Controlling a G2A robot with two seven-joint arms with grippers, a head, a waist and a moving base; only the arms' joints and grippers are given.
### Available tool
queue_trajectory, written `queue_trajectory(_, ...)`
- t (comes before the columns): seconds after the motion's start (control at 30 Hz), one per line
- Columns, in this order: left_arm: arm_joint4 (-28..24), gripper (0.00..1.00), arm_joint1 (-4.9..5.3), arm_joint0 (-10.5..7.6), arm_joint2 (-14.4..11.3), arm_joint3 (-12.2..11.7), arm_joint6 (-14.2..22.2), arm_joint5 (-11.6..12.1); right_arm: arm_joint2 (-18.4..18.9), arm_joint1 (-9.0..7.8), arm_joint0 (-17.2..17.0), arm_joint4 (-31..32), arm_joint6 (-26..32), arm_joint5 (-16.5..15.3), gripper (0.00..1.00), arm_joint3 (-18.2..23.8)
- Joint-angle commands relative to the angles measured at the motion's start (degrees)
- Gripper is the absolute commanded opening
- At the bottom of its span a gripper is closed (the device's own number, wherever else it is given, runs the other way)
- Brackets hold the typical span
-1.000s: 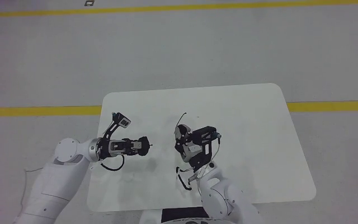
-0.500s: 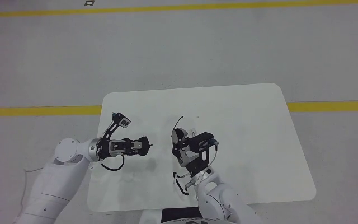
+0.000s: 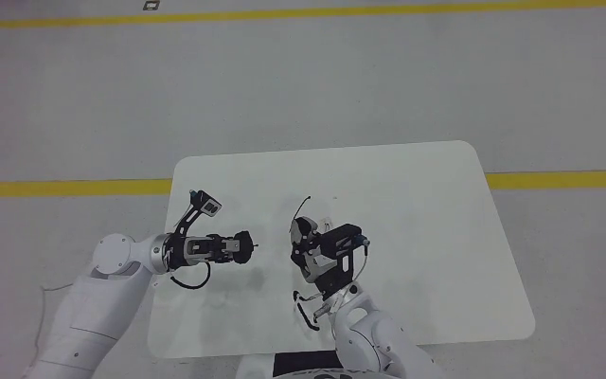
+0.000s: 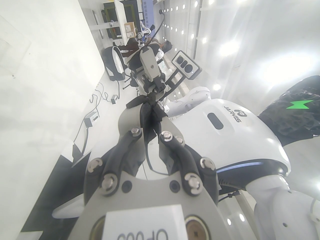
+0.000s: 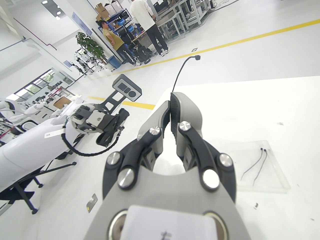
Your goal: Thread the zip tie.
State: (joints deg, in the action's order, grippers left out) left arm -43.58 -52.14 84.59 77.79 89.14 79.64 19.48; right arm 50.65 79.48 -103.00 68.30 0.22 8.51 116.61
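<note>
The right tool (image 5: 170, 111) clamped a zip tie (image 5: 178, 76), its head curving up over the middle of the surface (image 3: 426, 189), while the left tool (image 4: 150, 106), fingers pressed together, hung over the surface's left part; threading would likely demand steady, square alignment of head and tail.

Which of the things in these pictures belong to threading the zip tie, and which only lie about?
For the job: zip tie, clamped in the right tool; left tool, shut, facing it.
Lying about: two spare zip ties; the clear tray holding them.
</note>
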Motion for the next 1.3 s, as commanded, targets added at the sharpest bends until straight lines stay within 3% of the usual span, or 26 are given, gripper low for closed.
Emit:
queue_trajectory(0.0, 0.0, 0.00, 0.00, 0.00, 0.0, 0.0, 0.0, 0.0, 0.3, -0.04, 0.3, -0.1, 0.0, -0.1, 0.00, -0.2)
queue_trajectory(0.47, 0.0, 0.00, 0.00, 0.00, 0.0, 0.0, 0.0, 0.0, -2.7, -1.80, 2.6, -0.4, -3.5, -0.2, 0.00, 0.0)
queue_trajectory(0.87, 0.0, 0.00, 0.00, 0.00, 0.0, 0.0, 0.0, 0.0, -3.8, -3.51, 2.6, -0.1, -3.3, -3.7, 0.00, -0.6)
queue_trajectory(1.27, 0.0, 0.00, 0.00, 0.00, 0.0, 0.0, 0.0, 0.0, -3.7, -3.45, 2.9, -0.6, -3.5, -3.8, 0.00, -0.8)
